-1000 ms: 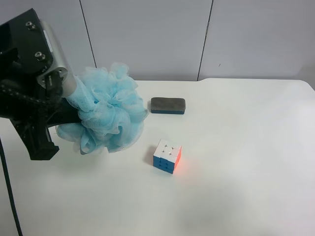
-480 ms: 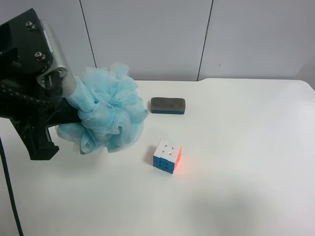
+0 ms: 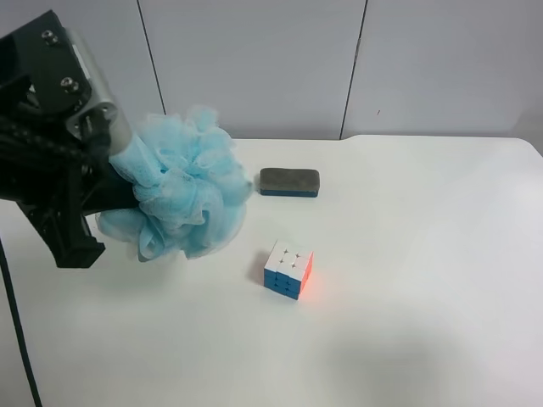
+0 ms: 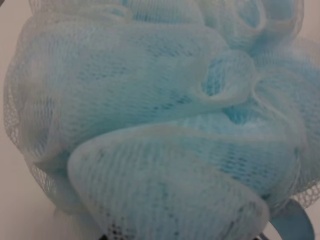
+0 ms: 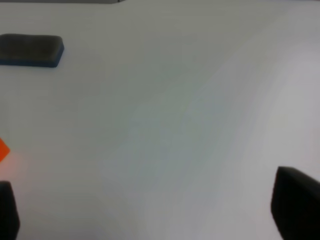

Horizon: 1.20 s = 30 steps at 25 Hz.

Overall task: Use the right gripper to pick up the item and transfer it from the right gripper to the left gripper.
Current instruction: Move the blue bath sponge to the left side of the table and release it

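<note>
Firstly, working across the exterior high view from its left edge, we find the left gripper (image 3: 114, 191), a black arm with a grey metal cylinder section. The left wrist view is filled with mesh, which confirms that this is the left arm. Its jaws are buried in the item (image 3: 180, 188) and cannot be seen. The item sits bunched against the arm's front end, so we record this gripper as clamped on it. We cannot tell whether the underside of the item touches the table (image 3: 424, 254).

The item is a fluffy light-blue mesh pouf. In the exterior high view it lies up and to the left of the puzzle cube (image 3: 288, 270), near it but clearly apart. In the left wrist view a strip of blue ribbon (image 4: 295, 225) shows at the rim of the mesh.

Next comes the dark grey eraser block (image 3: 289, 181). It lies flat on the table beyond the cube and is separate from both the cube and the item.

The cube rests on the table with its white face up and an orange face to its right. The small marks on the white face are too small to read.

The right gripper (image 5: 152, 207) shows in the right wrist view only. Its dark fingertips (image 5: 296, 200) are spread wide over bare table with nothing between them, well apart from the item. That view also takes in the eraser block and one orange corner of the cube.
</note>
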### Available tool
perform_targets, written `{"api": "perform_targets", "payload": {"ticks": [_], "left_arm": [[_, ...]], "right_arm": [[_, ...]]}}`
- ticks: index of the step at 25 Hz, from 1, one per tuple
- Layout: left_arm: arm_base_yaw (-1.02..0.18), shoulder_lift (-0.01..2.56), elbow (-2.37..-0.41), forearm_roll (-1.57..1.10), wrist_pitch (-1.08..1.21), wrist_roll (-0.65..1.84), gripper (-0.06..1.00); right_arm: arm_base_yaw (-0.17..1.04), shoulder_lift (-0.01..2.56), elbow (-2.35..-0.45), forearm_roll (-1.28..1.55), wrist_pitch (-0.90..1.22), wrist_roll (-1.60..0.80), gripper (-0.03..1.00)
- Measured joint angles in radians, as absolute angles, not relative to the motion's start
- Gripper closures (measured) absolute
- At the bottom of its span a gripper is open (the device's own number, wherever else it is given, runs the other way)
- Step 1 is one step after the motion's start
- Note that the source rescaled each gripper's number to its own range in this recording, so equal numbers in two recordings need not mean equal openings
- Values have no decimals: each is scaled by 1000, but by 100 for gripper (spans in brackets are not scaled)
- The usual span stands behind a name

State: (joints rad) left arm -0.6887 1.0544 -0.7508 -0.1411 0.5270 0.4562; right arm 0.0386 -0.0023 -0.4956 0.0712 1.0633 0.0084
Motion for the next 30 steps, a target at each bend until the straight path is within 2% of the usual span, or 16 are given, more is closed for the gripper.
{"api": "perform_targets", "payload": {"ticks": [8, 18, 30], "left_arm": [[-485, 1218, -838, -140, 628, 380, 94], [-462, 1546, -996, -136, 668, 401, 94], [-399, 1773, -1030, -87, 522, 401, 94]], "right_arm": [[39, -2, -496, 71, 1063, 8, -3], [39, -2, -496, 71, 1063, 8, -3], [39, -2, -496, 71, 1063, 8, -3]]}}
